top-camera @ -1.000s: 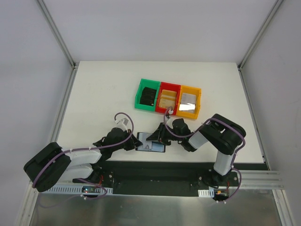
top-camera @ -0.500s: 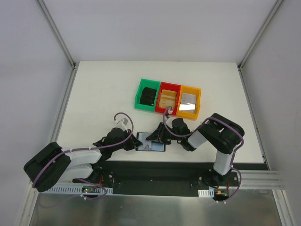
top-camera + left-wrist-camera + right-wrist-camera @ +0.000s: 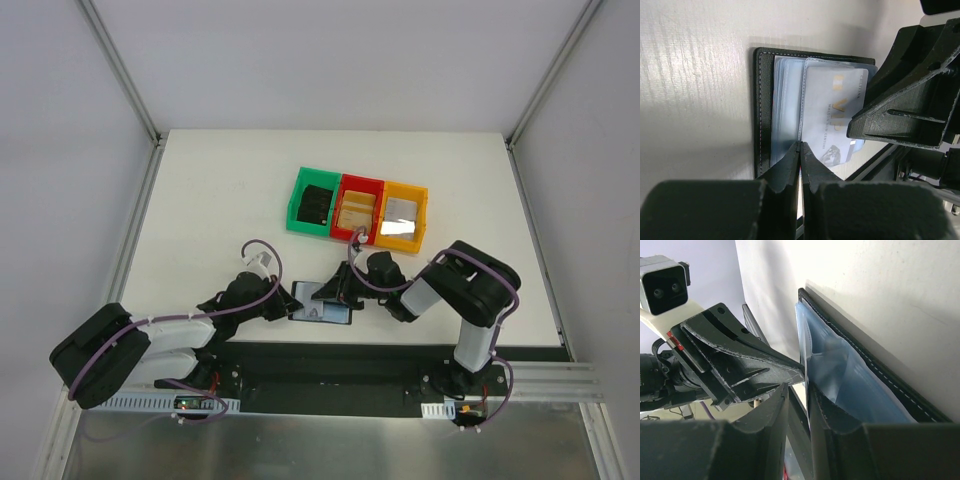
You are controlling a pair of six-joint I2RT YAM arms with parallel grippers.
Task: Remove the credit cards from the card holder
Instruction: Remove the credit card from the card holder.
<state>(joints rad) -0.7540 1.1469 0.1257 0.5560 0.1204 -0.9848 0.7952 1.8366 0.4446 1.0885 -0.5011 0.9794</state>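
The black card holder lies open near the table's front edge, its blue-grey sleeves fanned up. A pale card with gold lettering sits in a clear sleeve. My left gripper comes in from the left. Its jaws are pressed together on the near edge of a sleeve leaf of the card holder. My right gripper meets it from the right. Its jaws stand a narrow gap apart, and a thin sleeve edge rises between them against one finger.
Three bins stand in a row behind the holder: green with a black object, red with a tan card, yellow with a silvery card. The table's front edge runs just below the holder.
The right gripper's jaws have narrowed a little around the sleeve edge. The left gripper and the card holder have stayed where they were.
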